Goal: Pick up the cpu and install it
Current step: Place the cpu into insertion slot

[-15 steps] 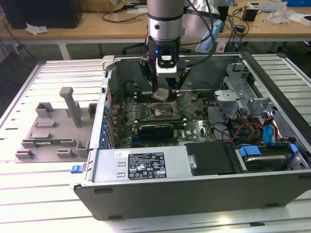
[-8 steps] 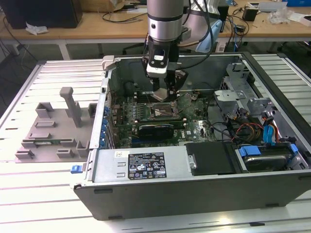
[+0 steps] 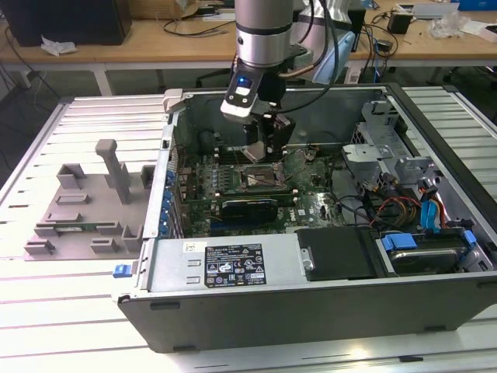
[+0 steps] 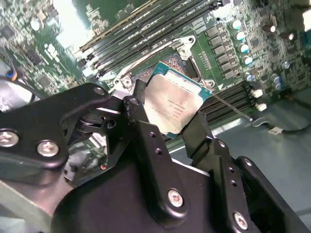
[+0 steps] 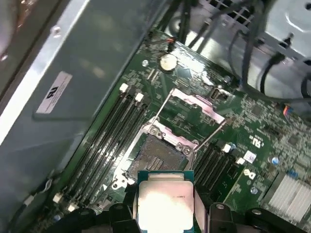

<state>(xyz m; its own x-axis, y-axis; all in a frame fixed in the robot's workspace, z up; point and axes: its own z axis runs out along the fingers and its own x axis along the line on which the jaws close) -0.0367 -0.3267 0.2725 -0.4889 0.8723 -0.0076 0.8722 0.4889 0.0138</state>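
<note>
- the gripper (image 3: 262, 155) sits in the upper middle of the exterior view, reaching down into the open pc case (image 3: 233, 268), right over the middle of the motherboard (image 3: 311, 206)
- its fingers (image 4: 141, 131) are clamped on the cpu (image 4: 175, 104). both wrist views show the chip pinched by two opposite edges, silvery top facing the cameras
- in the first wrist view the cpu (image 5: 165, 201) hangs just short of the socket (image 5: 158, 155), above it and not seated
- it looks a bit tilted against the board in the second wrist view, but how much is hard to say
- the socket is open, with its retention frame (image 5: 197, 104) flipped back and the dark contact field bare
- memory slots (image 5: 112, 141) run along both sides of the socket
- the grey fixture tray (image 3: 85, 210) sits outside the case at the exterior view's left, well apart from the gripper
- handling guess: the chip is light, thin and stiff, so weight is no issue, but the metal lid is probably slick
- the contact side and the socket underneath look like the fragile bits
- an edge grip like this one seems the right hold, since it keeps pads off the underside
- the catch is the thin rim gives little purchase, so it could twist or slip if it gets knocked
</note>
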